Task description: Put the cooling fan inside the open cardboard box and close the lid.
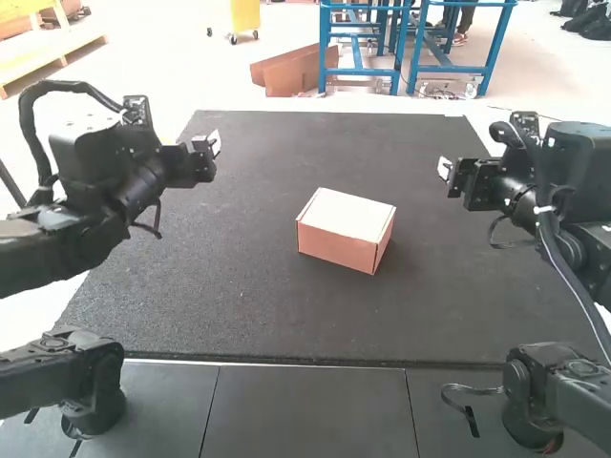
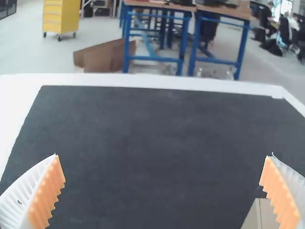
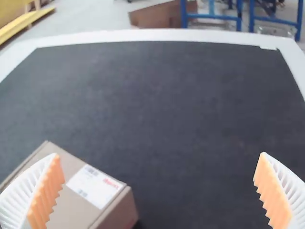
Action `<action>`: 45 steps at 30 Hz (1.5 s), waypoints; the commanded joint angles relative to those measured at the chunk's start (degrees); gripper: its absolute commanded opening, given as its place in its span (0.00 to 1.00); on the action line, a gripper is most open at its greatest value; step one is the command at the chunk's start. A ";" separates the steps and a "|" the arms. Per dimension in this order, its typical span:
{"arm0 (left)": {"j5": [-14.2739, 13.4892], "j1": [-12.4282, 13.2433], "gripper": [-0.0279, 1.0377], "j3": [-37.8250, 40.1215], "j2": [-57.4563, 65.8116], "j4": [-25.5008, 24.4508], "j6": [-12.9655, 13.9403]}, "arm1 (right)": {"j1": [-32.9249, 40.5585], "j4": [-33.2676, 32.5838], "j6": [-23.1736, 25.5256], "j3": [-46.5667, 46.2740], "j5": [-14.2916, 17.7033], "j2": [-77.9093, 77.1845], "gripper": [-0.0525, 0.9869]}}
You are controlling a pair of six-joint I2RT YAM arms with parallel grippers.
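Lid (image 1: pixel 347 213) on the centre-frame box (image 1: pixel 334 250) may spring up unpressed, as left gripper (image 1: pixel 212 151) and right gripper (image 1: pixel 446 173) both hang splayed, empty.

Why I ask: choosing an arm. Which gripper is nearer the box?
The right gripper; the closed cardboard box lies closer to it than to the left gripper.

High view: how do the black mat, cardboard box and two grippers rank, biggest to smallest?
1. black mat
2. cardboard box
3. left gripper and right gripper: they look alike, so I rank them together.
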 commanded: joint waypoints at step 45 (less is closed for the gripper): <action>-0.70 4.50 0.93 -21.41 -40.75 -19.95 11.88 | -10.16 2.39 -4.83 -24.71 0.19 -32.34 0.92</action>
